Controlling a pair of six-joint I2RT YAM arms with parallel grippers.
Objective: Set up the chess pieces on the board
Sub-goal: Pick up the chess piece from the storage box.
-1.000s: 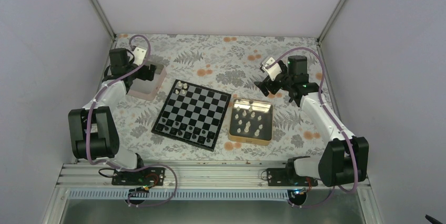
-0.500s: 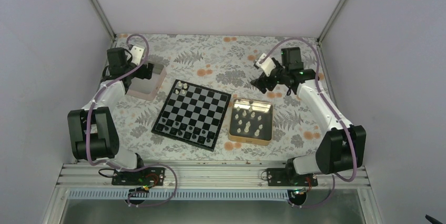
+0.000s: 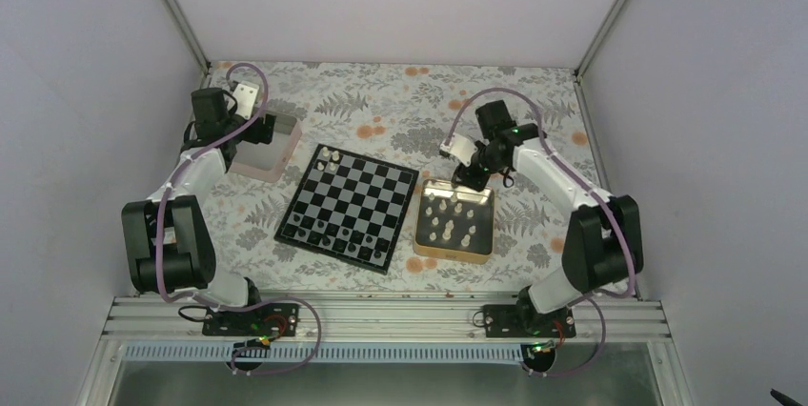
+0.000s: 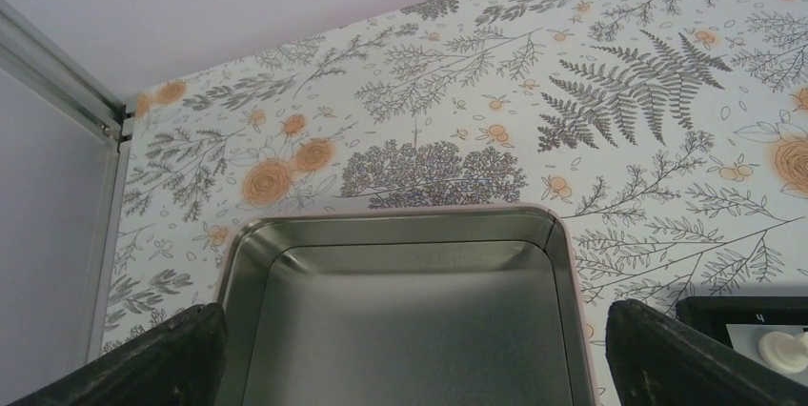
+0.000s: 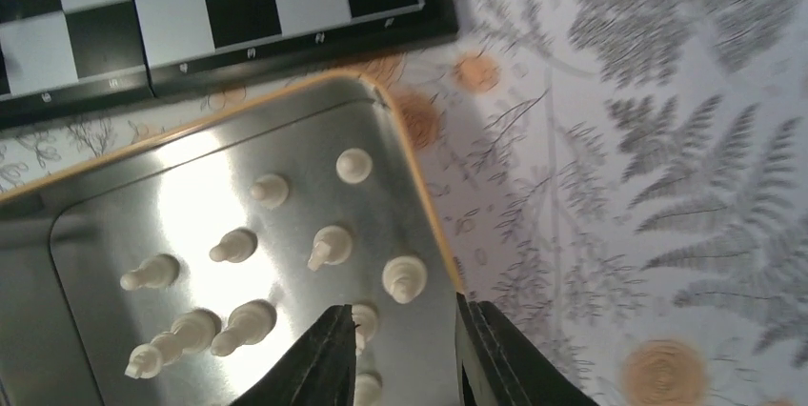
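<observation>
The board [image 3: 348,206] lies mid-table; its edge shows at the top of the right wrist view [image 5: 191,6]. Four white chess pieces [image 3: 330,158] stand at its far left corner, and one shows in the left wrist view [image 4: 781,354]. Several more cream chess pieces [image 5: 404,277] lie and stand in the gold tin [image 5: 419,168]. My right gripper [image 5: 402,309] hovers over that tin's far right corner [image 3: 467,177], jaws narrowed but apart, nothing between them; one piece sits just behind the left finger [image 5: 324,349]. My left gripper [image 4: 412,315] is wide open over the pinkish silver tin [image 4: 400,213].
Small dark chessmen [image 3: 333,234] line the board's near rows. The gold tin [image 3: 454,253] sits right of the board and the pinkish tin [image 3: 262,170] at its far left. White walls with metal posts close in the flowered cloth.
My right arm has swung from the far right in toward the gold tin and come down over its far corner, its jaws narrowing. The left arm has hardly moved.
</observation>
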